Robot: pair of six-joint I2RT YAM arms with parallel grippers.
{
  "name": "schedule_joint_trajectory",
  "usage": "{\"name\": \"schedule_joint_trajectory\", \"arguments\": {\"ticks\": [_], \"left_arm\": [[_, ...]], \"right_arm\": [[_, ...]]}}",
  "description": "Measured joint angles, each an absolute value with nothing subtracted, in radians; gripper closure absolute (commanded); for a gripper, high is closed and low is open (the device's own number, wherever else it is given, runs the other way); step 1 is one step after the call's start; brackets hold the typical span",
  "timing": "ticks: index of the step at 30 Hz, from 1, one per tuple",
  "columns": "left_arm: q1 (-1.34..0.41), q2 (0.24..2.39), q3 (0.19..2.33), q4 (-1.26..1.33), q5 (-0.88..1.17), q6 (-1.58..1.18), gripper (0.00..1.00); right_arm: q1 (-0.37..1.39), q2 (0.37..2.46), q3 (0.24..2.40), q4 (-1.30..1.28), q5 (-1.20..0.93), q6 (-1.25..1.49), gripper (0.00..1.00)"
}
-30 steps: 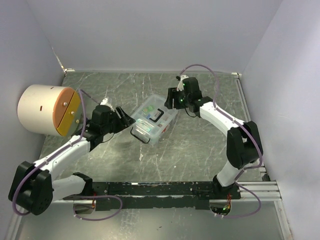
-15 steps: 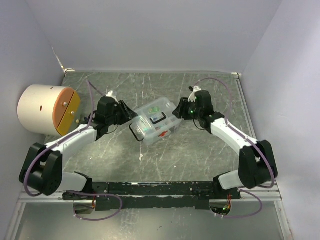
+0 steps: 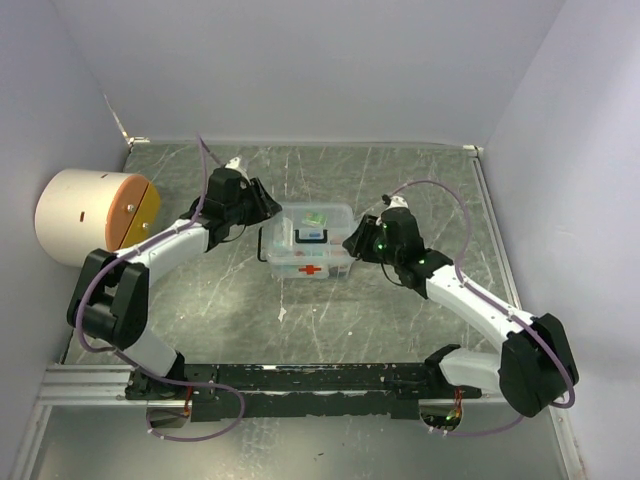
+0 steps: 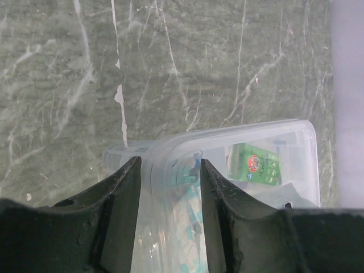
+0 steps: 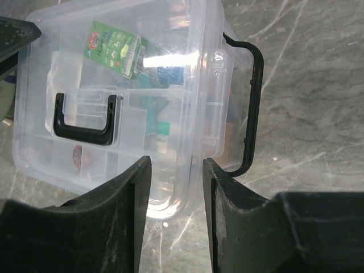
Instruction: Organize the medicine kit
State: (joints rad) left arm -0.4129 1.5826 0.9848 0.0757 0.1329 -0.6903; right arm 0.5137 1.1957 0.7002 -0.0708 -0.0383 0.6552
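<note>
My left gripper (image 3: 263,207) is opening around the far-left corner of the clear medicine kit (image 3: 300,255). My right gripper (image 3: 353,241) is opening at the kit's right rim, next to the black side clip (image 5: 253,108). The kit sits flat mid-table (image 3: 400,310), a bit closer to the far edge.

Light was soft and even, shadows faint. White glare streaked the medicine kit (image 5: 170,58); the left wrist view seemed slightly hazy through plastic.
</note>
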Motion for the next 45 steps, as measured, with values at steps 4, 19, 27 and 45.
{"name": "schedule_joint_trajectory", "arguments": {"ticks": [4,19,27,45], "left_arm": [[-0.417,1.572,1.002,0.034,0.111,-0.66,0.25],[-0.42,1.159,0.901,-0.146,-0.117,-0.611,0.0],[-0.391,1.002,0.637,-0.078,-0.084,-0.77,0.0],[-0.317,1.2,0.393,0.422,0.222,-1.142,0.01]], "right_arm": [[0.537,1.201,0.748,-0.153,0.018,0.669,0.45],[0.658,1.318,1.1,-0.374,0.202,0.549,0.29],[0.789,1.564,1.311,-0.393,0.262,0.461,0.26],[0.831,1.825,1.517,-0.485,0.326,0.389,0.26]]}}
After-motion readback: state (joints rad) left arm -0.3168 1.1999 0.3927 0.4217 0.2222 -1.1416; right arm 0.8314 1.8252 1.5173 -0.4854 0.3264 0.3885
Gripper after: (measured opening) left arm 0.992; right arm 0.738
